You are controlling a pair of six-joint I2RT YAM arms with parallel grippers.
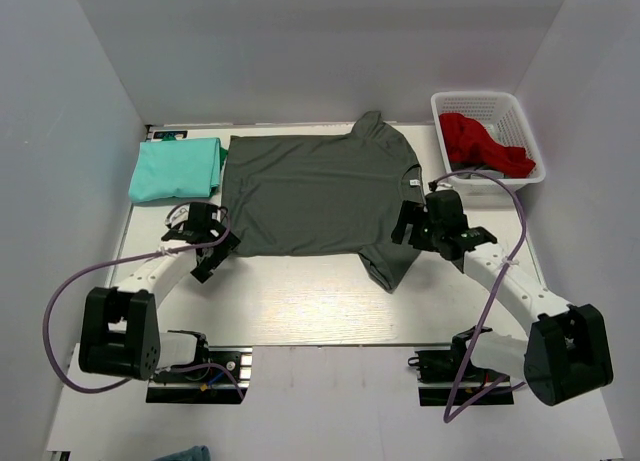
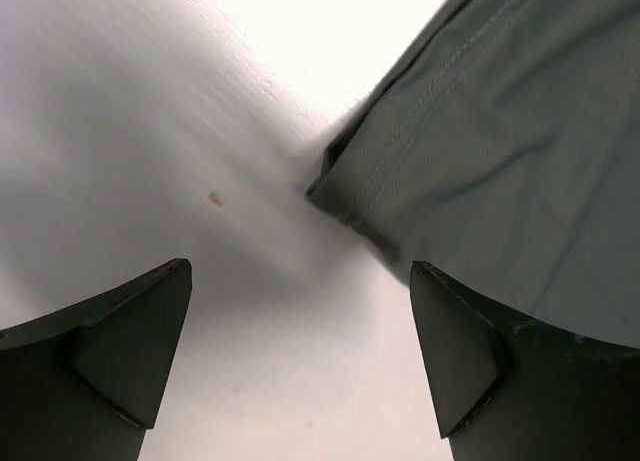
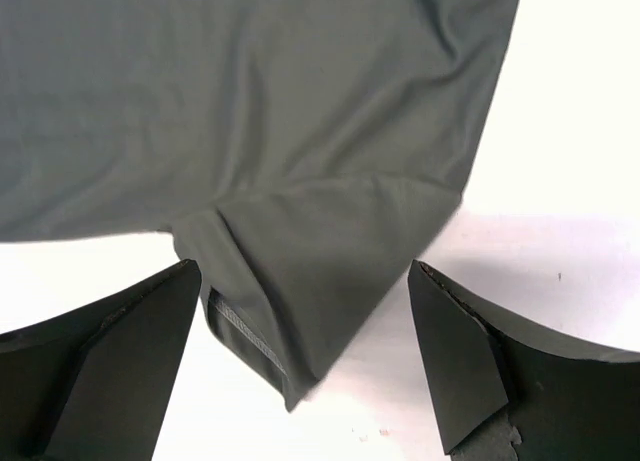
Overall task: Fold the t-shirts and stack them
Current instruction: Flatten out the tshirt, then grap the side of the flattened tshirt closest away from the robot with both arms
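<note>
On the bench (image 1: 300, 301) the mint-turquoise shirt (image 1: 175, 169) lies folded. The charcoal shirt (image 1: 320, 196) lies flat, unfolded; left fingers (image 2: 110, 351) and right fingers (image 3: 110, 361) gape wide, empty.

We bend both arms inward, left gripper (image 1: 222, 249) centre-left, right gripper (image 1: 405, 226) centre-right, jaws of both spread wide

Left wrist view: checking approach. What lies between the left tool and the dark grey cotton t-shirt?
Only bare white tabletop, shown in the left wrist view, separates the left tool from the dark grey cotton t-shirt.
</note>
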